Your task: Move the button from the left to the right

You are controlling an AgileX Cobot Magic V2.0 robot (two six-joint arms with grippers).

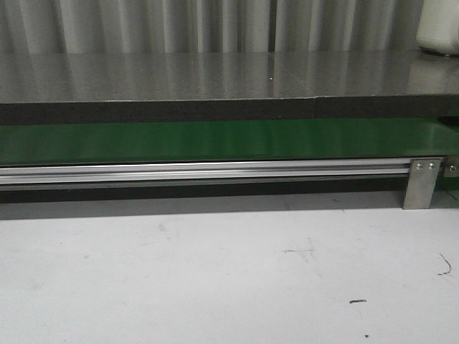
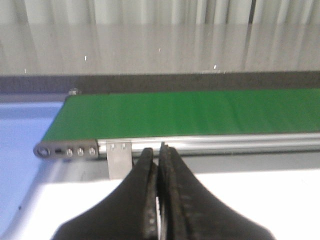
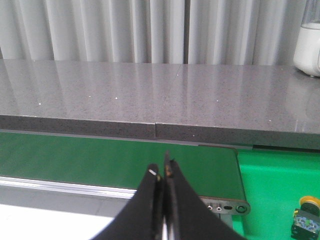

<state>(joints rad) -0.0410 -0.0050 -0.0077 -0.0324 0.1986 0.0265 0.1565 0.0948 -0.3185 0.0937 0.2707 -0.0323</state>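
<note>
The button [image 3: 305, 216], with an orange-yellow cap on a black body, shows only in the right wrist view, on a bright green surface [image 3: 272, 185] beyond the belt's end. My right gripper [image 3: 162, 172] is shut and empty, over the green belt [image 3: 100, 162], well apart from the button. My left gripper [image 2: 157, 152] is shut and empty, just in front of the belt's aluminium rail [image 2: 225, 142] near the belt's left end. The belt [image 1: 215, 140] carries nothing in the front view. Neither gripper shows in the front view.
A grey stone counter [image 1: 215, 75] runs behind the belt, with a white appliance [image 1: 439, 27] at its far right. A metal bracket [image 1: 422, 183] supports the rail [image 1: 201, 170]. White tabletop [image 1: 215, 279] lies in front. A blue surface [image 2: 22, 145] lies left of the belt's end.
</note>
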